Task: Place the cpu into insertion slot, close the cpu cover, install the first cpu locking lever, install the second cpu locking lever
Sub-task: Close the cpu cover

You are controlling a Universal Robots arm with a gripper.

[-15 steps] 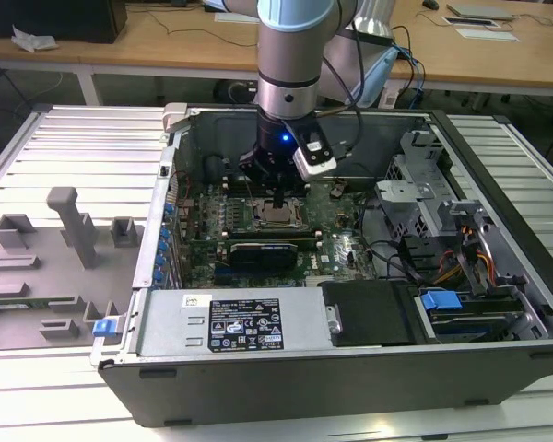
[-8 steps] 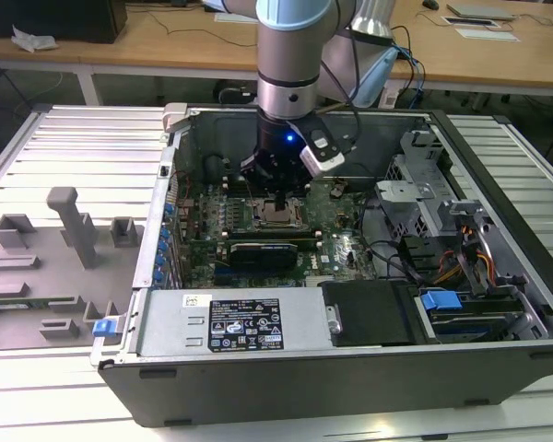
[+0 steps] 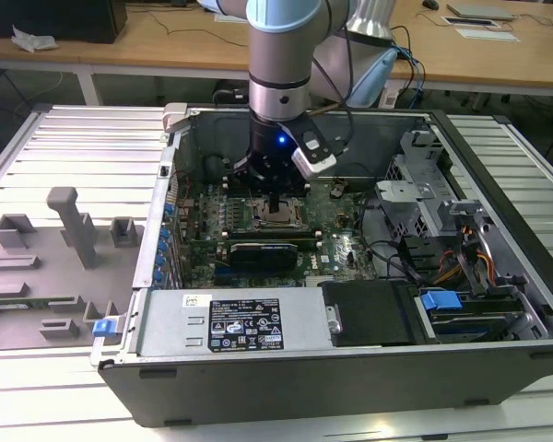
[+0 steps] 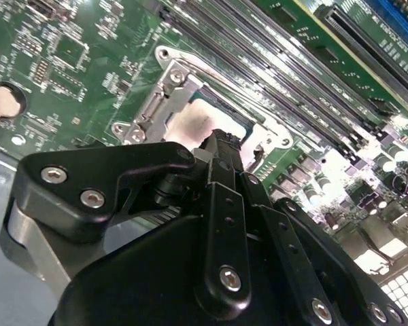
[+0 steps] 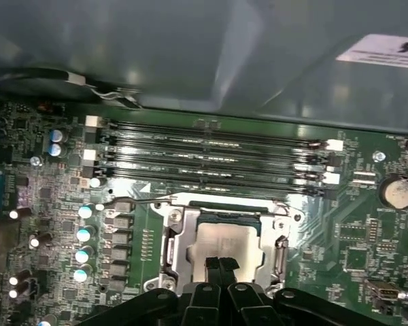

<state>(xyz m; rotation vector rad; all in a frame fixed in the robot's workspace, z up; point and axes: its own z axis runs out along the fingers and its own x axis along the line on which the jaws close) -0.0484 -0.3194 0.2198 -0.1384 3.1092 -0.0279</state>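
The cpu (image 3: 278, 217) sits in the insertion slot at the middle of the motherboard (image 3: 346, 249), inside the open computer case (image 3: 258, 368) on the ribbed table (image 3: 74, 129) in the exterior view. The arm stands upright over it, and the gripper (image 3: 275, 203) hangs directly above the chip.

In the second wrist view, the beige top of the cpu (image 4: 189, 125) shows through the window of the cpu cover (image 4: 164, 95), which lies flat around it. The fingertips (image 4: 221, 141) are at the chip's top face; contact cannot be confirmed.

In the first wrist view, the cpu (image 5: 221, 238) is framed by the silver cpu cover (image 5: 173, 238). The gripper (image 5: 219, 263) has its fingers pressed together, gripping nothing, over the chip's near edge. A thin wire lever (image 5: 143, 201) runs along the socket edge beside the memory slots (image 5: 211, 153).
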